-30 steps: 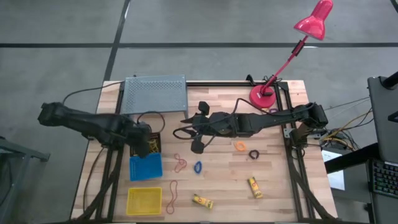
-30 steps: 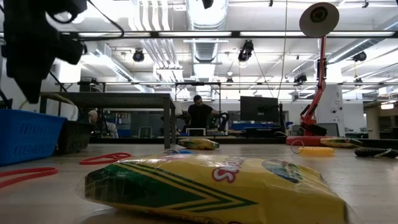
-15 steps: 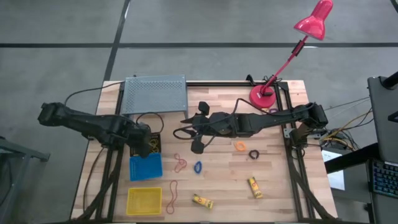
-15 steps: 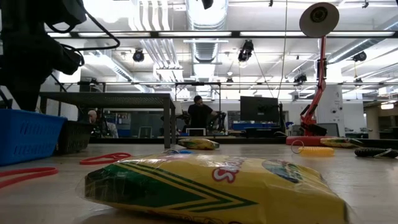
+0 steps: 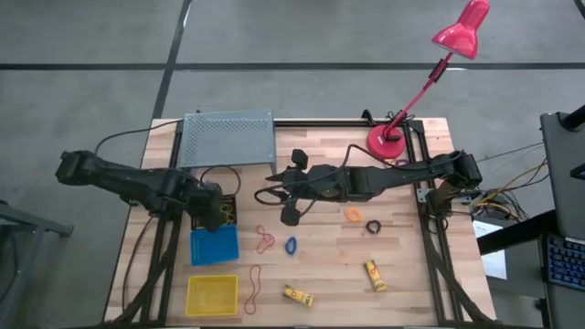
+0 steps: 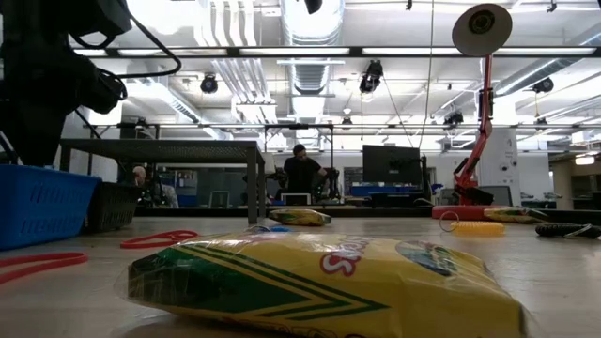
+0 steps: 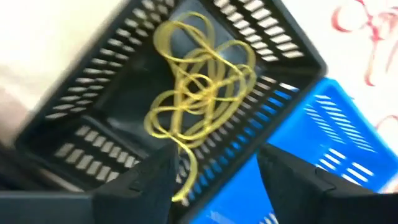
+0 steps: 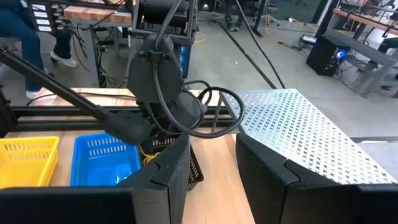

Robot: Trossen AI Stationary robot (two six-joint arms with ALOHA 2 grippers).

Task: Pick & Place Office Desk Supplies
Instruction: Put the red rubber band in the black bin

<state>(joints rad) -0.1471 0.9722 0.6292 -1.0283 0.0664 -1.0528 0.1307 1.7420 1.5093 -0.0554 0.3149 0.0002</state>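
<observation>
- Yellow rubber bands lie in a loose tangle on the floor of the black bin, and my left gripper hangs right over that bin with its fingers now spread wide; a second ago they were pinched together, so I judge I have just let the bunch go.
- One strand trails toward the bin wall between my left fingers; whether it touches one of them I cannot tell.
- That would finish one placement. Many supplies lie loose on the table beyond the blue bin: red bands, a blue ring, an orange band, a dark ring and several yellow tubes.
- My right gripper waits over the table well apart from the black bin, on its lamp-ward side; its fingers stand part-way apart with nothing between them.
- Only my left wrist view looks down into the black bin and shows the bands landed; from above my own gripper covers most of it.
- The high view shows most of what is left to gather, and that the yellow bin beyond the blue one looks empty.
- At table height a yellow tube fills the foreground.
</observation>
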